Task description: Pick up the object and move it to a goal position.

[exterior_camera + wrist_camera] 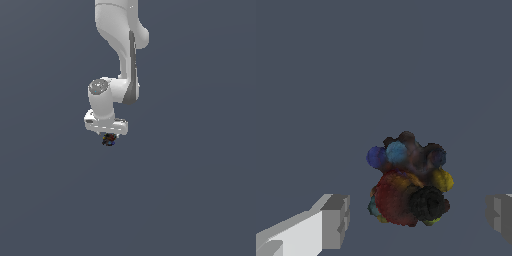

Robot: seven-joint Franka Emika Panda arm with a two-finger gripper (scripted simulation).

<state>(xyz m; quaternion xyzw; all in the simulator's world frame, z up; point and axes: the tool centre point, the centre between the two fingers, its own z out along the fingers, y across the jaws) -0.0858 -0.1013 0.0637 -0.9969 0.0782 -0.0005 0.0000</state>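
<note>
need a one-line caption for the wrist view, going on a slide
Wrist view: open pincer straddling a small dark lumpy cluster speckled red, blue and yellow, fingers clear of it on both sides.

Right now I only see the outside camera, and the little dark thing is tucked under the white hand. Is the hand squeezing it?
Observer: No. In the wrist view the gripper is open, and the object sits between the fingers with a gap on each side.
Operator: Is it right in the middle?
Observer: Not quite. It sits nearer one finger than the other.
Operator: What colours is it?
Observer: It has red, blue, yellow and black lumps.
</note>
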